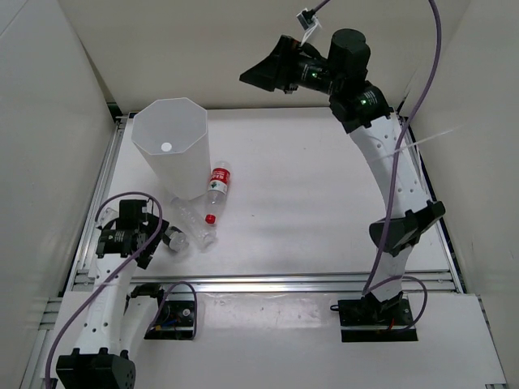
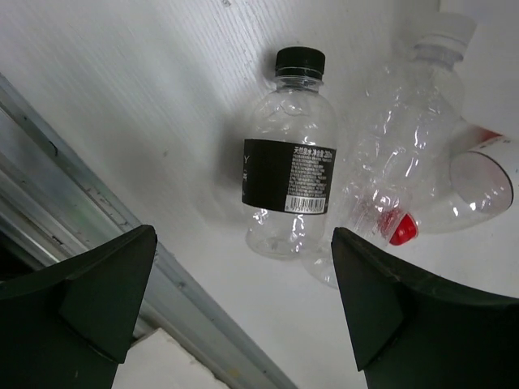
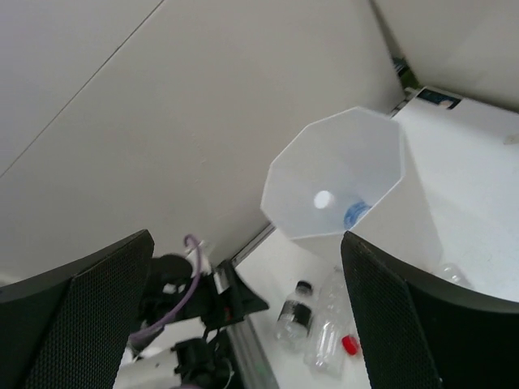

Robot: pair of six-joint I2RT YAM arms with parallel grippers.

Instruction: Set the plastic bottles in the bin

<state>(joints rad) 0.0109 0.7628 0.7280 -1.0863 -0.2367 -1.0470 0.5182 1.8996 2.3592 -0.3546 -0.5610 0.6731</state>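
Over by the near-left corner of the table point(image 1: 324, 219), the left claw point(image 2: 243, 267) is spread wide with nothing in it. The short dark-label bottle point(image 2: 288, 174) lies flat right in front of it, base just at the gap between the tips, black cap pointing away. Can't tell if anything's actually touching. The plain clear bottle point(image 2: 405, 121) lies right beside that one, and the red-labelled bottle point(image 1: 217, 182) is past it, up against the foot of the bin point(image 1: 188, 166). The bin stands upright toward the far-left corner, with a blue-labelled bottle point(image 3: 353, 214) down inside it. The right claw point(image 3: 247, 239) hangs high over the far edge, well apart from everything, wide and empty, looking down into the bin's mouth.
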